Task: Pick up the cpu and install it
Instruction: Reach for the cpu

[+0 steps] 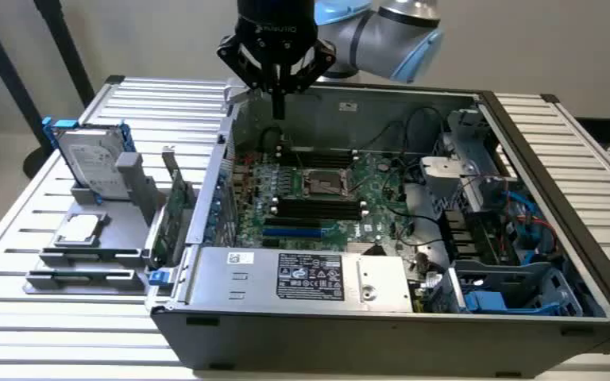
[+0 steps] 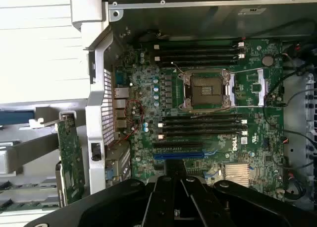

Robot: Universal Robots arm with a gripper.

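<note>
We're at 0 of 2 steps. Gripper (image 1: 277,109) is clenched on nothing above the PC case (image 1: 496,337). The cpu (image 1: 80,228) sits on the grey holder (image 1: 98,255), exterior view's left. Socket (image 2: 207,89) is empty; pick and install not yet done.

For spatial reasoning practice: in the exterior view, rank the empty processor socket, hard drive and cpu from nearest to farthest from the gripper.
From the gripper:
1. processor socket, inside the case.
2. hard drive, upright, exterior view's left.
3. cpu, flat on the stand, nearer the camera.
</note>
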